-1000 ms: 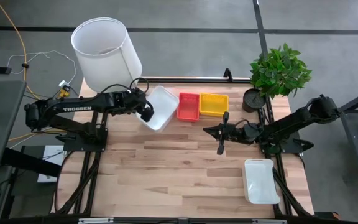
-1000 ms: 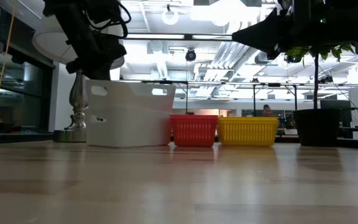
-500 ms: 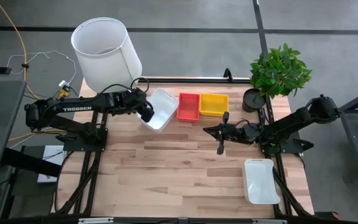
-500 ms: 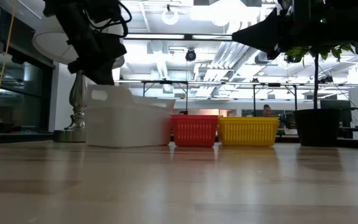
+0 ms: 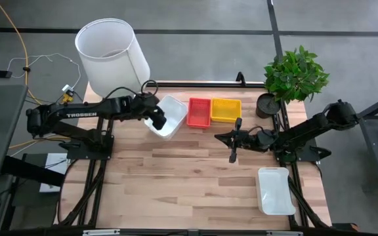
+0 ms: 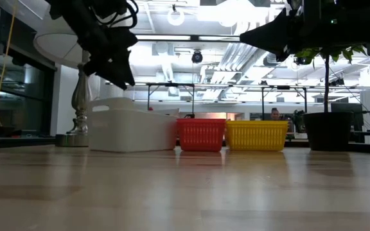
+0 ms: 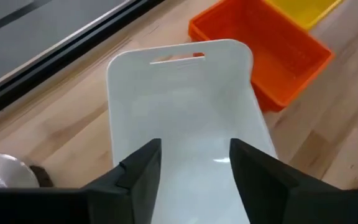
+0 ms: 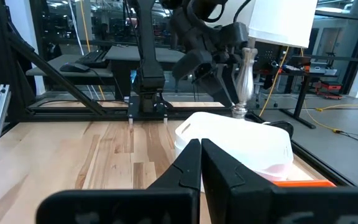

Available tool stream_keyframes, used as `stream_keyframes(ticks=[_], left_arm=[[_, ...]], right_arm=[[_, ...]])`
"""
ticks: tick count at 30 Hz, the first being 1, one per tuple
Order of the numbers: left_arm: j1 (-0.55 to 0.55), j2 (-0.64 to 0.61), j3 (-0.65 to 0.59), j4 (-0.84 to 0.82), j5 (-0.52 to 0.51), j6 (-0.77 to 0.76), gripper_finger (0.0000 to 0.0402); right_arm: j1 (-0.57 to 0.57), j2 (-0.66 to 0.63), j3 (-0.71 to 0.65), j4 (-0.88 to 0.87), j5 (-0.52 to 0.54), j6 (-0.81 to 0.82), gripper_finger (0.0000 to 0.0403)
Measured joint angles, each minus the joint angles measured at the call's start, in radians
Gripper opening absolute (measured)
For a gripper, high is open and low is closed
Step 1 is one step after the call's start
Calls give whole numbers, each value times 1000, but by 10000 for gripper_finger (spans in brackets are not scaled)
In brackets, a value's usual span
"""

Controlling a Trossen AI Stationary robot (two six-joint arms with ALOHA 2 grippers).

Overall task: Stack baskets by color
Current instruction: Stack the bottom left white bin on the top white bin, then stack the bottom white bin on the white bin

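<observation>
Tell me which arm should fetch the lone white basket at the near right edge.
Right. The right gripper hangs empty, close to that white basket; the left gripper is across the table over the far white basket.

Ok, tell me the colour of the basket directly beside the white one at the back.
Red basket, clearest in the high view.

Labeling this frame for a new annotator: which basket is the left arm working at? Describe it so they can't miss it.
Start at the big white lampshade at the table's far left corner. Just in front of it, a row of three baskets runs along the far edge. It's the white basket at the lamp end, beside the red basket, under the left arm's open fingers.
</observation>
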Motion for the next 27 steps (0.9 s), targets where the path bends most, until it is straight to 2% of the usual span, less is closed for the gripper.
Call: stream_keyframes(ticks=[4,12,15,21,23,27], left_arm=[[-65,-1,-27,94,-8,8,186],[-277,-1,-197,511,-107,44,173],[-384,-2,-272,699,-199,101,168],[-612,-24,-433,1095,-472,257,158],[-669,-50,-476,1169,-506,290,157],[-743,-133,-545,1196,-506,296,157]], right_arm=[[0,0,0,0,0,-1,0],[0,0,0,0,0,-9,0],[0,0,0,1,0,-8,0],[0,0,0,4,0,0,0],[0,0,0,5,-1,0,0],[0,0,0,21,-43,0,0]])
